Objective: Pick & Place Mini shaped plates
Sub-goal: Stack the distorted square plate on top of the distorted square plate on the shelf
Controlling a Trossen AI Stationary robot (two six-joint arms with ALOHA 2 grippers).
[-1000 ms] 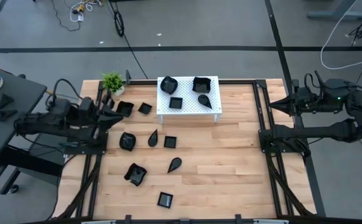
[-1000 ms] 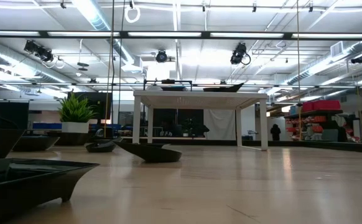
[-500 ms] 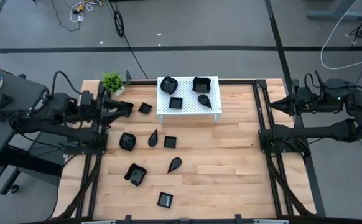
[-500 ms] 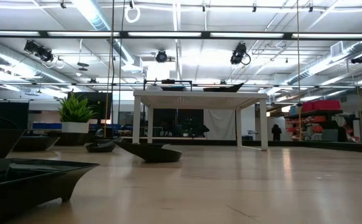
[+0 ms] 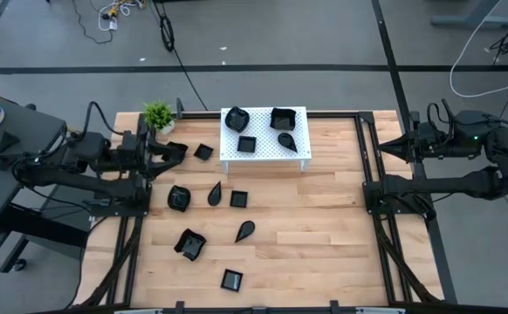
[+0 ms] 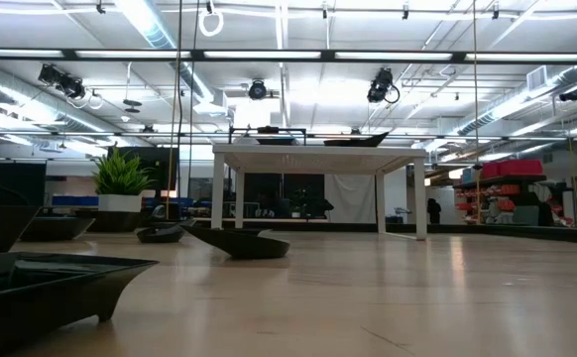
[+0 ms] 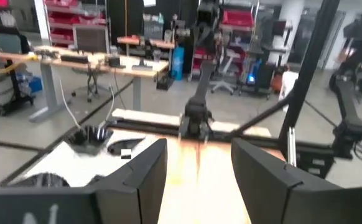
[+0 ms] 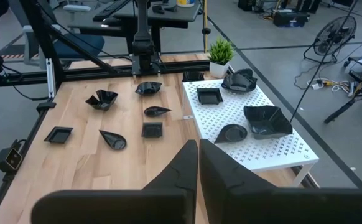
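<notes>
White perforated stand (image 5: 267, 151) at the far edge of the table (image 5: 324, 227), loaded with four of the mini shaped plates (image 5: 239, 199) — wavy-edged dish (image 5: 236, 117) and deep square dish (image 5: 282, 117) at the back, small square dish (image 5: 247, 143) and teardrop dish (image 5: 286, 139) in front. Other glossy black plates spread flat on the bare wood left of centre, apart from one another: squares, teardrops, wavy ones, seven in clear sight from above. Green potted plant (image 5: 158, 113) at the far left corner, near the stand.

Left gripper (image 5: 177, 148) reaching high over the wood close to the plant, pointing toward the stand, jaws wide — from its wrist, two dark fingers (image 7: 145, 177) far apart with only the table between them, gripping nothing. A plate lies partly beneath it, seen from above. Right gripper (image 5: 392, 145) parked at the table's right rail, arm folded back, jaws pressed shut and empty. Pale marks along the left wrist housing, too blurred to read.
</notes>
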